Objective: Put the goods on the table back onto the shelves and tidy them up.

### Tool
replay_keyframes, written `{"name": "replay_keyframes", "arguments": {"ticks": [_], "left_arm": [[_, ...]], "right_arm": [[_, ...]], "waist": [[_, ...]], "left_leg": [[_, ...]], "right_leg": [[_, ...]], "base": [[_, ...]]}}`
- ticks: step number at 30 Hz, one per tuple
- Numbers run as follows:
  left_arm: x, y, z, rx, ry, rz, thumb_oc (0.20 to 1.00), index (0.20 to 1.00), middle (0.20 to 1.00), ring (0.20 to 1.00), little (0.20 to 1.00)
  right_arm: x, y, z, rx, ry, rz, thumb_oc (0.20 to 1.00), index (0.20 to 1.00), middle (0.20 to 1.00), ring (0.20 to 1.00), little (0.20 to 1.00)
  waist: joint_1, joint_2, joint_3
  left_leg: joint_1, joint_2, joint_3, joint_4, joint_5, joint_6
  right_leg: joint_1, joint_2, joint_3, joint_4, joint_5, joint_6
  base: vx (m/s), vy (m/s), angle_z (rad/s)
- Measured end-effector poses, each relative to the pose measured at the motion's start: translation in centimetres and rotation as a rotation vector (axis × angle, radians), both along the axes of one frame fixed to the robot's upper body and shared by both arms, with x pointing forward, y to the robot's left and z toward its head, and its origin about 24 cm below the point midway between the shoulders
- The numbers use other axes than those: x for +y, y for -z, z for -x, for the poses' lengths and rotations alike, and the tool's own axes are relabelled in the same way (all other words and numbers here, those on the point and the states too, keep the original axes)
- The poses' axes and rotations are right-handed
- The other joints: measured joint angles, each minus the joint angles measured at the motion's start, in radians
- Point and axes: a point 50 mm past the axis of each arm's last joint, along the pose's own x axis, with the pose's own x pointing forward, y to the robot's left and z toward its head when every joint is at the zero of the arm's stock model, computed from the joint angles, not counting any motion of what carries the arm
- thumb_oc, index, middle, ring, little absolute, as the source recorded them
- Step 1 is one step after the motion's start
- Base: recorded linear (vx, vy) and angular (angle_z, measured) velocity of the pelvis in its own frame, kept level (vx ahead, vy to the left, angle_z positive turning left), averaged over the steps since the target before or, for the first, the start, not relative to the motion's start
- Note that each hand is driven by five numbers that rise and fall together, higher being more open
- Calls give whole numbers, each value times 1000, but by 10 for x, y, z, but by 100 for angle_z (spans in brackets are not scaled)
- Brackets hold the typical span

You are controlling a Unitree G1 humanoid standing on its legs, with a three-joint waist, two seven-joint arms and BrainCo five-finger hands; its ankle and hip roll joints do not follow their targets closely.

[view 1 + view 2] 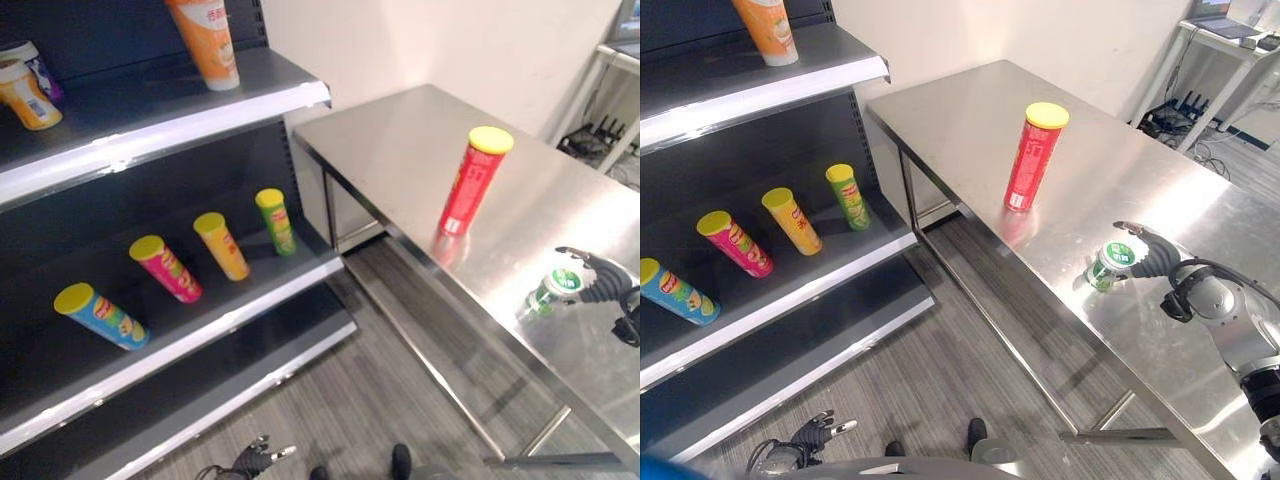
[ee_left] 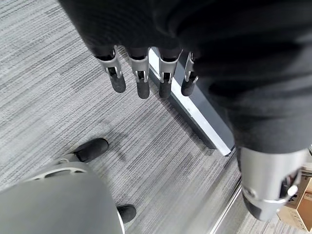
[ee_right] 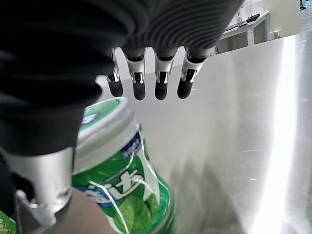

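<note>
A small green jar with a white lid point(image 1: 1108, 265) stands near the front edge of the steel table point(image 1: 400, 150). My right hand point(image 1: 1155, 255) is right beside it, open. In the right wrist view the jar point(image 3: 122, 180) sits between the thumb and the straight fingers point(image 3: 146, 83), which reach past its lid without curling round it. A tall red can with a yellow lid point(image 1: 473, 180) stands upright further back on the table. My left hand point(image 1: 815, 435) hangs low over the floor, its fingers point(image 2: 141, 83) relaxed and empty.
On the middle shelf stand a blue can point(image 1: 100, 316), a pink can point(image 1: 165, 268), a yellow can point(image 1: 222, 245) and a green can point(image 1: 275, 221). The top shelf holds an orange can point(image 1: 205, 40) and small jars point(image 1: 25, 90). A side table point(image 1: 1225, 30) stands at the back right.
</note>
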Motion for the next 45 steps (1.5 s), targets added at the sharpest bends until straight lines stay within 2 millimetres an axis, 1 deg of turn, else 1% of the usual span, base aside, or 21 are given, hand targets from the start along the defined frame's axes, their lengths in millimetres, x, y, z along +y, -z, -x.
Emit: {"name": "replay_keyframes", "arguments": {"ticks": [6, 12, 17, 18, 20, 21, 22, 23, 29, 40, 42, 44, 45], "left_arm": [[0, 0, 0, 0, 0, 0, 1000, 1000, 1000, 1000, 1000], [0, 0, 2, 4, -1, 0, 1000, 1000, 1000, 1000, 1000], [0, 0, 2, 4, -1, 0, 1000, 1000, 1000, 1000, 1000], [0, 0, 2, 4, -1, 0, 1000, 1000, 1000, 1000, 1000], [0, 0, 2, 4, -1, 0, 1000, 1000, 1000, 1000, 1000], [0, 0, 2, 4, -1, 0, 1000, 1000, 1000, 1000, 1000], [0, 0, 1, 3, -1, 0, 1000, 1000, 1000, 1000, 1000], [0, 0, 1, 3, -1, 0, 1000, 1000, 1000, 1000, 1000], [0, 0, 2, 4, -1, 0, 1000, 1000, 1000, 1000, 1000], [2, 0, 3, 6, -13, -1, 1000, 1000, 1000, 1000, 1000], [2, 0, 3, 2, -17, -2, 1000, 1000, 1000, 1000, 1000], [3, 0, 4, 3, -24, -4, 1000, 1000, 1000, 1000, 1000], [3, 0, 4, 3, -26, -5, 1000, 1000, 1000, 1000, 1000]], "right_arm": [[-1, 2, 0, 9, 5, 2, 1000, 1000, 1000, 1000, 1000], [0, 11, 2, 51, 2, 7, 1000, 1000, 1000, 1000, 1000], [0, 11, 2, 54, 0, 7, 1000, 1000, 1000, 1000, 1000], [0, 11, 2, 55, -1, 7, 878, 878, 878, 878, 878], [0, 11, 2, 55, -1, 7, 871, 871, 871, 871, 871], [0, 11, 2, 55, -2, 7, 580, 580, 580, 580, 580], [0, 11, 2, 55, -2, 7, 520, 520, 520, 520, 520], [0, 11, 2, 55, -2, 7, 200, 200, 200, 200, 200], [2, 7, -1, 37, -9, 7, 200, 200, 200, 200, 200], [3, 6, -1, 26, -10, 6, 200, 200, 200, 200, 200], [3, 1, 3, -2, -12, -3, 200, 200, 200, 200, 200], [3, -10, 6, -76, -7, -18, 200, 200, 200, 200, 200], [0, -20, 7, -148, 14, -48, 200, 200, 200, 200, 200]], "waist": [[1, 0, 0], [1, 0, 0], [1, 0, 0], [1, 0, 0], [1, 0, -1], [1, 0, -1], [1, 0, -1], [1, 0, -1], [4, 0, -1], [1, 0, -1], [2, 0, -1], [-1, 1, -2], [-2, 0, -2]], "left_leg": [[0, 0, -2, 0, 0, 0], [-1, 0, -8, 0, 1, 1], [-1, -1, -12, 0, 1, 1], [-1, -1, -13, 0, 1, 1], [-1, -1, -14, 0, 1, 1], [-1, -1, -15, 0, 1, 1], [-1, -1, -15, 0, 2, 1], [-1, -1, -16, 0, 2, 1], [-2, -1, -19, 0, 3, 1], [-1, -1, -24, 0, 5, 1], [-2, -1, -25, 0, 5, 1], [-1, -1, -25, 0, 5, 1], [-1, -1, -25, 0, 5, 1]], "right_leg": [[1, 0, -5, 0, 1, -2], [3, -1, -10, 0, 1, -2], [4, -1, -11, 0, 1, -2], [4, -1, -12, 0, 1, -2], [4, -1, -12, 0, 1, -2], [4, -1, -13, 0, 1, -2], [5, -1, -13, 0, 1, -2], [5, -1, -13, 0, 1, -2], [6, -1, -16, 0, 1, -2], [9, -1, -21, 0, 1, -2], [9, -1, -22, 0, 0, -3], [9, -2, -22, 0, -1, -3], [10, -2, -22, 0, -1, -3]], "base": [[0, 0, 0], [0, 0, 0], [0, 0, 0], [0, 0, 0], [0, 0, 0], [0, 0, 0], [0, 0, 0], [0, 0, 0], [0, 0, 0], [0, 0, 0], [0, 0, 0], [0, 0, 0], [0, 0, 0]]}}
